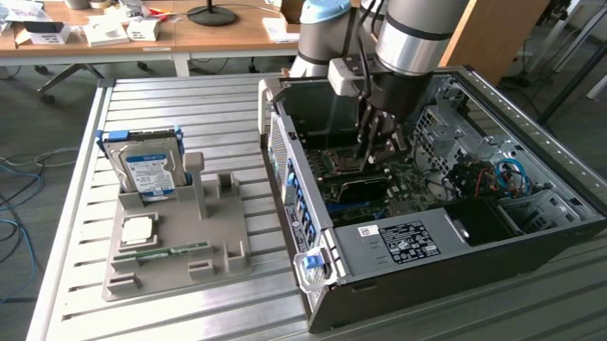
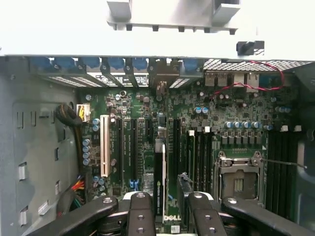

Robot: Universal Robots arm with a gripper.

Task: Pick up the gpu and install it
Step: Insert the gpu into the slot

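- End effector [image 2: 165, 206] is down inside the open computer case [image 1: 531, 234], fingers part-closed near the gpu [image 2: 159, 172], not gripping the card.
- The gpu stands upright on its long edge over the motherboard [image 2: 236, 113], lined up with the run of dark expansion slots [image 2: 134, 147]. Its connector edge faces down into a slot. I cannot tell whether it is fully seated.
- Its bracket end points toward the case's rear wall, where the slot covers with blue clips [image 2: 115, 64] sit.
- Close neighbours: the white slot [image 2: 104, 146] to one side, the bare CPU socket [image 2: 239, 183] to the other. Memory slots beyond the socket.
- In the way, by my judgement: the bundled cable [image 2: 71, 120] by the white slot and red wires [image 2: 246, 83] near the rear ports; both look clear of the card.
- Outside the case, toward the desk's [image 1: 170, 92] edge at the exterior view's left, a grey parts holder [image 1: 175, 249] carries the hard drive [image 1: 147, 170] upright and a memory stick [image 1: 170, 250] standing on its long edge.
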